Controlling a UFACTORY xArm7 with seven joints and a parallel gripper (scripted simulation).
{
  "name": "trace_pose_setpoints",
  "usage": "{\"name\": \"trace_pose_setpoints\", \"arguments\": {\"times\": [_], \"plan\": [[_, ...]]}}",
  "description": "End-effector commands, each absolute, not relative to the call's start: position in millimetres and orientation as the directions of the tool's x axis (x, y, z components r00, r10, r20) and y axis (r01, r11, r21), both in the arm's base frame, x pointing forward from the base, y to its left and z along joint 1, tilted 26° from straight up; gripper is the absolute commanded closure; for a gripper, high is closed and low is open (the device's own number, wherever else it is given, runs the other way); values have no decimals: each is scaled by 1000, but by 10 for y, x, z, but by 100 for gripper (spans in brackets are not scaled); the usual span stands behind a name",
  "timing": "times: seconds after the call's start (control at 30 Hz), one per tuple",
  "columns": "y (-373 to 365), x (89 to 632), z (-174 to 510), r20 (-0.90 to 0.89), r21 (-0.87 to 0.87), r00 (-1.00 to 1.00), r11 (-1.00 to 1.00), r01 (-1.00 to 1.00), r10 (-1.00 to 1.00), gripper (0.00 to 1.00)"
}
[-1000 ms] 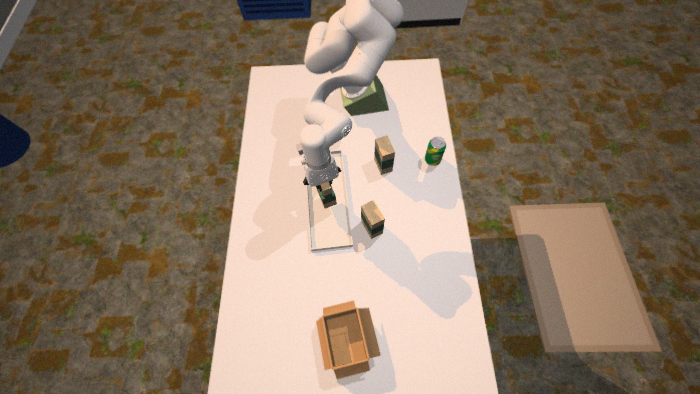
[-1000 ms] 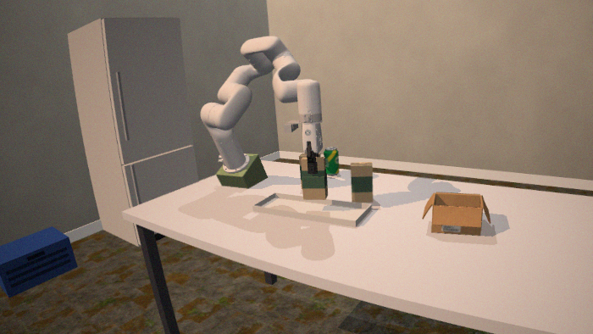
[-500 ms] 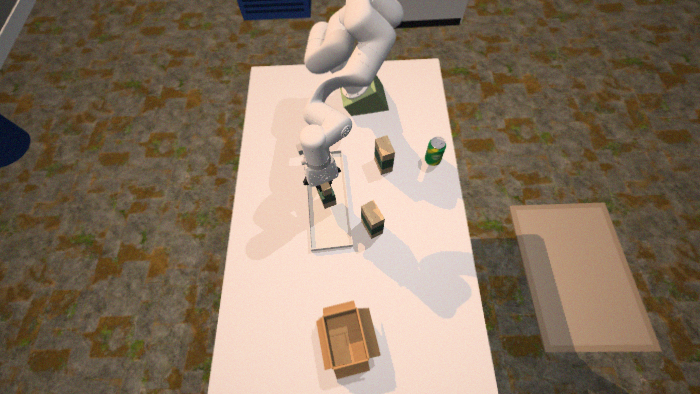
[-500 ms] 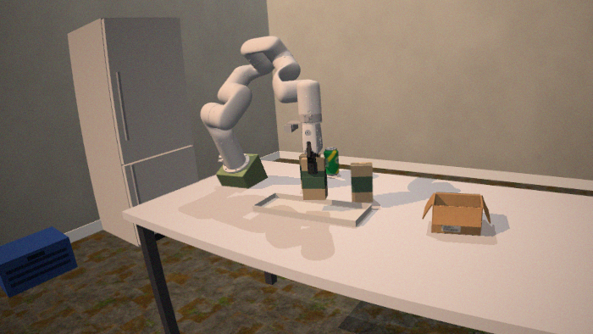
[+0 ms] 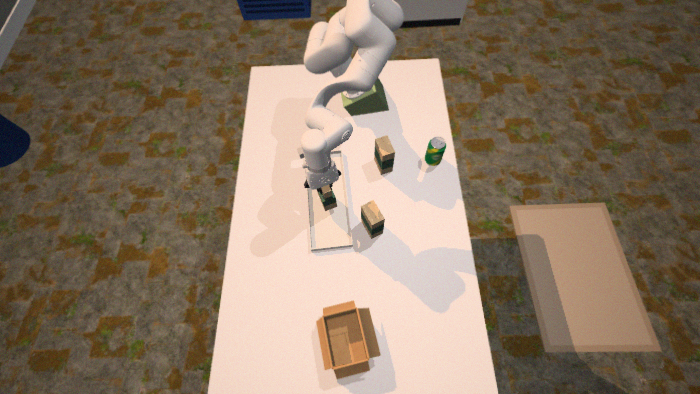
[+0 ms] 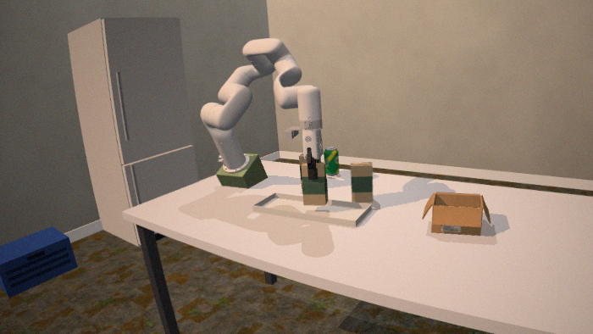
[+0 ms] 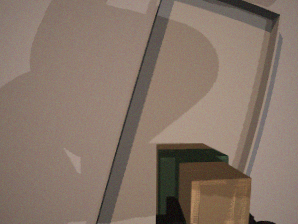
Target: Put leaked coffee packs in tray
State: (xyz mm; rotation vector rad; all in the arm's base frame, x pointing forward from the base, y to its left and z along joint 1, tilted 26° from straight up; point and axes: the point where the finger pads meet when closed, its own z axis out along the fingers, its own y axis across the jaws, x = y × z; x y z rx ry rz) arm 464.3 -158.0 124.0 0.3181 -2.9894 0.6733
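My gripper point(image 5: 325, 191) point(image 6: 313, 168) is shut on a tan coffee pack with a green band point(image 5: 328, 198) point(image 6: 314, 188) point(image 7: 213, 204). The pack is held upright just above the floor of the shallow grey tray point(image 5: 315, 235) point(image 6: 292, 212) point(image 7: 127, 143), near the middle of its length, within the rim. A second coffee pack point(image 5: 372, 218) point(image 6: 362, 182) stands on the table just right of the tray. A third coffee pack point(image 5: 384, 154) stands further back towards the arm's base; in the exterior view it is mostly hidden behind the held pack.
A green soda can point(image 5: 435, 151) point(image 6: 331, 160) stands at the table's right side. An open cardboard box point(image 5: 347, 339) point(image 6: 457, 213) sits near the front end of the table. The arm's green base block point(image 5: 366, 100) point(image 6: 242, 171) is at the far end.
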Motion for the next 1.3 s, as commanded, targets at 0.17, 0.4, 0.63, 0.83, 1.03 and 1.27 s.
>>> {"name": "trace_pose_setpoints", "arguments": {"times": [0.17, 0.4, 0.63, 0.83, 1.03, 1.27], "plan": [[-1661, 4656, 1081, 101, -419, -977, 882, -214, -189, 76], [-1687, 4655, 1026, 101, -419, -977, 882, -214, -189, 76], [-1694, 4655, 1012, 101, -419, -977, 882, -214, -189, 76], [-1694, 4655, 1012, 101, -419, -977, 882, -214, -189, 76], [-1694, 4655, 1012, 101, -419, -977, 882, -214, -189, 16], [-1694, 4655, 1012, 101, -419, -977, 882, -214, -189, 16]]}}
